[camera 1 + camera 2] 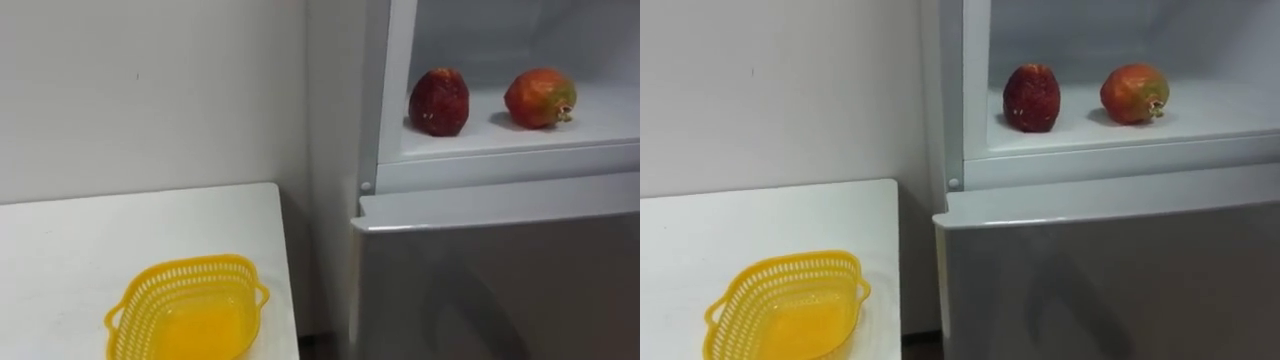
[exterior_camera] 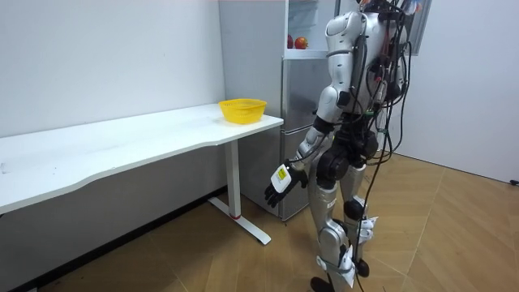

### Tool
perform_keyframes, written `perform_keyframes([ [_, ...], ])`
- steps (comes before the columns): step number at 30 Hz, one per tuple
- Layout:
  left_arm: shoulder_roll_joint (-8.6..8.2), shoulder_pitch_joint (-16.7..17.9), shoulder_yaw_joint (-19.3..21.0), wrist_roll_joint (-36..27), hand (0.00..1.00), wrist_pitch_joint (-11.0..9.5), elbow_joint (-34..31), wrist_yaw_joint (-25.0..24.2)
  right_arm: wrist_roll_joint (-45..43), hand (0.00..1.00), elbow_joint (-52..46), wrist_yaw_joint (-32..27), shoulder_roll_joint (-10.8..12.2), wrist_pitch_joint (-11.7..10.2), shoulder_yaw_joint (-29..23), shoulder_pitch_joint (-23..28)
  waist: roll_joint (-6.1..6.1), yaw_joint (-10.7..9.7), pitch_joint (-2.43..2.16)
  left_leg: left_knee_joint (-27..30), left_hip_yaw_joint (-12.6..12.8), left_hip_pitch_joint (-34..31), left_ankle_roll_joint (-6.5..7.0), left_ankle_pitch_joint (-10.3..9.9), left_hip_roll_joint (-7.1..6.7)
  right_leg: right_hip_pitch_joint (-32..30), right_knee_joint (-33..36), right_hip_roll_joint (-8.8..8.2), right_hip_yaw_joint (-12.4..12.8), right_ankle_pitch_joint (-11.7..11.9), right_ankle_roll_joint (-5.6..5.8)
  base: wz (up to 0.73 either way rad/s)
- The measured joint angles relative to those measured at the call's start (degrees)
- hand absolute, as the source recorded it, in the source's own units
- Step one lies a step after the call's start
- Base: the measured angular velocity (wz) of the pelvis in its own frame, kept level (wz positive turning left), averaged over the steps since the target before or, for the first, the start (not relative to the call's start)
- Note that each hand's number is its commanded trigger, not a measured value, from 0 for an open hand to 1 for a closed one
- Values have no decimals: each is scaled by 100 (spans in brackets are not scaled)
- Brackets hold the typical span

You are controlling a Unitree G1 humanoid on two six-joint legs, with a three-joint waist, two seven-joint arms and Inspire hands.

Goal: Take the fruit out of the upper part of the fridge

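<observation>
"Room view first: what are we logging for the robot's stance and hand?"

"We are recording the robot standing before the fridge [image 2: 293, 97], just past the end of the table [image 2: 122, 142]. Its left hand [image 2: 278, 183] is hanging low at hip level, fingers loose and straight, holding nothing. We are judging that the reach is not yet begun."

"And working outward through the eye views?"

"Nearest, we are finding the yellow basket [image 1: 190, 266] sitting empty on the table corner closest to the fridge. We are reading that as a drop-off point, placed within an easy turn of the shelf. Beyond it, the lower door [image 1: 500, 290] is sitting closed, the task not calling for it. Farthest, the upper compartment is standing open. The task's things are lying on its shelf [image 1: 500, 135]: a dark red fruit [image 1: 438, 101] and, apart to its right, a red-orange fruit [image 1: 540, 97]. Neither is touching the other, which is leaving room for fingers to close round either."

"Which one are we expecting to be taken?"

"We are declining to say; the task sentence is naming neither."
</observation>
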Motion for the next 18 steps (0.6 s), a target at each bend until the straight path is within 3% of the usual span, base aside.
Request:
perform_keyframes([
  [10, 9, -14, -53, 2, 0, -248, 163, -32, -279, 0, -1201, -547, -46, -1, 169, 22, 95, 221, 22, 13, 45, -100, 4, 6, 7, -193, 172, 4, 44, 2, 1, -2],
  [18, 37, -143, -49, -90, 0, -301, 316, -169, -1661, 0, -2450, -1213, -213, -91, 311, -190, 82, 311, 9, 40, 44, -203, 5, 27, 8, -293, 173, 12, 46, 38, -13, 0],
])
